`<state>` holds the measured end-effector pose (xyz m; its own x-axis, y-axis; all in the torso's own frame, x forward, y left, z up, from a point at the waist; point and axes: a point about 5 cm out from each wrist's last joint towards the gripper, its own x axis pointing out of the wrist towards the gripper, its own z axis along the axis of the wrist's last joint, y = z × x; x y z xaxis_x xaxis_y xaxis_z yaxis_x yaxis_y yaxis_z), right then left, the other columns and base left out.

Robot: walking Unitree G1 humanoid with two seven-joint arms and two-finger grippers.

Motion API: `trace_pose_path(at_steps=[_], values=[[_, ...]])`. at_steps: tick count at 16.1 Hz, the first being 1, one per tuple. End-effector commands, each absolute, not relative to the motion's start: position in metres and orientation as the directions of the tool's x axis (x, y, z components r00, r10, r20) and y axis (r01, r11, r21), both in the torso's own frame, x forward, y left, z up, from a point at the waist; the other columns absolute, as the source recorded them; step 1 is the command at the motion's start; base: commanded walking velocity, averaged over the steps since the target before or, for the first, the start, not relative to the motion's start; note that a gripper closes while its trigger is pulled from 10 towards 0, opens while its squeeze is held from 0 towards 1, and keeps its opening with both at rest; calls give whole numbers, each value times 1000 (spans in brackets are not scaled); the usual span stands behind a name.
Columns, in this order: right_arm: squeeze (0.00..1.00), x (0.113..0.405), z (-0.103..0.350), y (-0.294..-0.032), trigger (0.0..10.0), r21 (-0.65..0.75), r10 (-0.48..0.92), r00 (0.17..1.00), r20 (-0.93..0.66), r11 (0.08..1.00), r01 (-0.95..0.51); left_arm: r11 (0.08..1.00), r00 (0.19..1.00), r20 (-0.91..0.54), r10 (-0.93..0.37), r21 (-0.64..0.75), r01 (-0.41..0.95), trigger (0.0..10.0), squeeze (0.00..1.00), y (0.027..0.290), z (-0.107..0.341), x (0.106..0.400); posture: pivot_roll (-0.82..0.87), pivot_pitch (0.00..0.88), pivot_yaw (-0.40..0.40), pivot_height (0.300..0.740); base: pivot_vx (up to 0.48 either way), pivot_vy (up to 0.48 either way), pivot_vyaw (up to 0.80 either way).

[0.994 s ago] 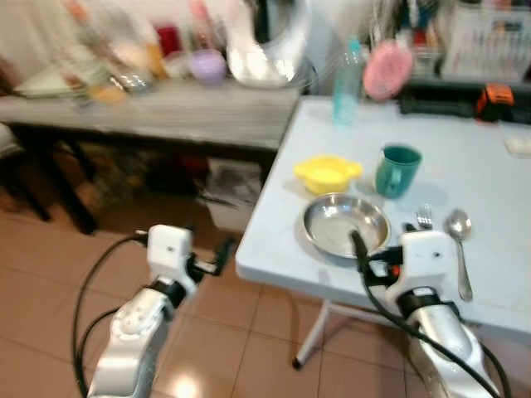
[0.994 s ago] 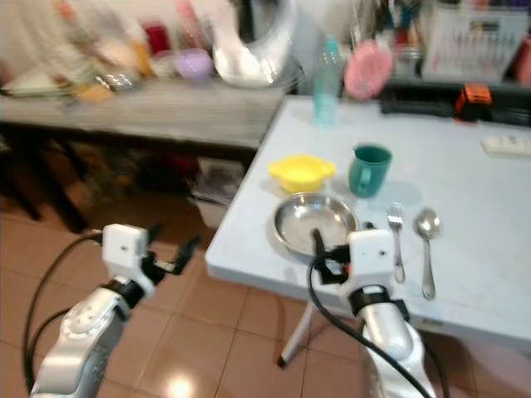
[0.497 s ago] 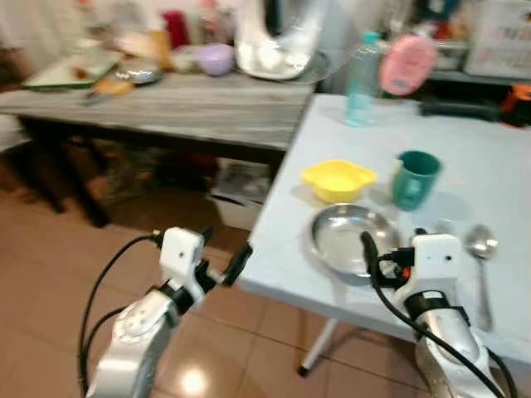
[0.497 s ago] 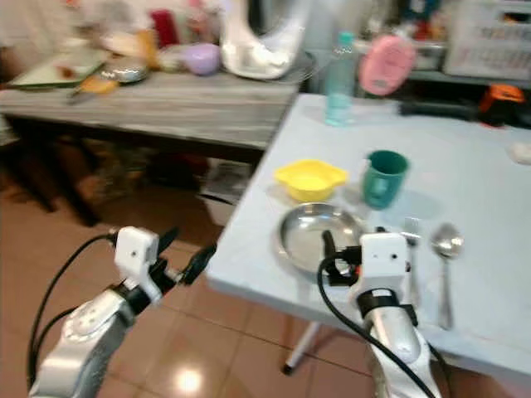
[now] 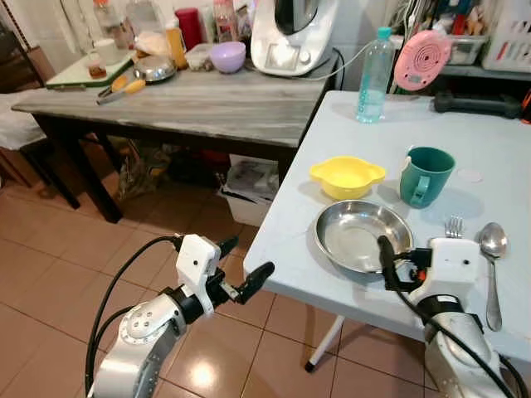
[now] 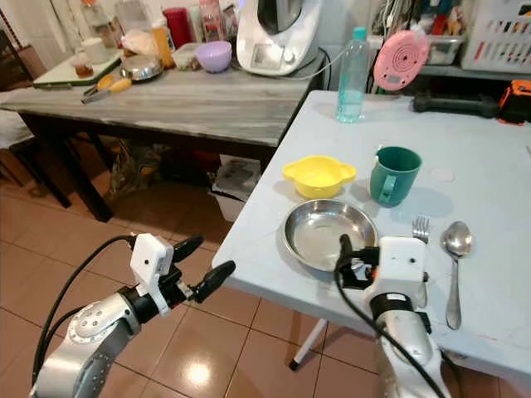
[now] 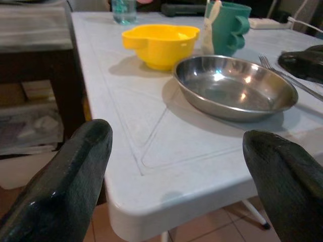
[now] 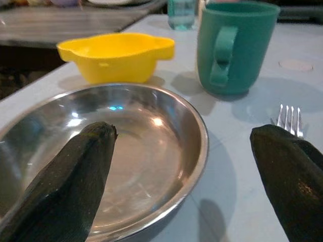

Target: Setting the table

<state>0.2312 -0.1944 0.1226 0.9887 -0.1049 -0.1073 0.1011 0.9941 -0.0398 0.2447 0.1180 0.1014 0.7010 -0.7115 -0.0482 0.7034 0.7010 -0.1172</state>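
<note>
Two hands stood wide and empty: right hand (image 6: 358, 259) over the steel plate's (image 6: 319, 228) near rim on the counter (image 6: 489, 182), left hand (image 6: 199, 265) off its edge. Risk: a careless reach could shove the plate into the yellow bowl (image 6: 318, 176) or fork (image 6: 420, 228).

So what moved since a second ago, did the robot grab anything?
Nothing grabbed. The left gripper came up toward the table corner, fingers open. The right gripper stays open by the steel plate. Yellow bowl, green mug, fork and spoon lie unchanged.
</note>
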Motion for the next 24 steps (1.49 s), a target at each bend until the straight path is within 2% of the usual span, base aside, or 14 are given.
trace_pose_path(at_steps=[1, 8, 15, 21, 24], values=[[0, 234, 127, -193, 10000, -28, -111, 988, -103, 994, 109, 688, 687, -48, -725, -99, 719, 10000, 0, 120, 106, 245, -123, 21, 84, 740, 0, 0, 0], [0, 251, 130, -197, 10000, 8, -137, 981, -136, 990, 140, 595, 591, -67, -804, -122, 794, 10000, 0, 114, 106, 240, -123, 39, 79, 740, 0, 0, 0], [0, 256, 127, -199, 10000, 59, -161, 973, -167, 983, 172, 584, 581, -66, -811, -129, 801, 10000, 0, 110, 109, 241, -121, 34, 83, 740, 0, 0, 0], [0, 268, 115, -193, 10000, 145, -116, 958, -262, 977, 158, 576, 570, -80, -818, -125, 808, 10000, 0, 110, 109, 241, -116, 29, 79, 740, 0, 0, 0], [0, 264, 109, -190, 10000, 154, -105, 949, -297, 976, 156, 580, 574, -80, -815, -128, 805, 10000, 0, 111, 108, 241, -111, 26, 75, 740, 0, 0, 0]])
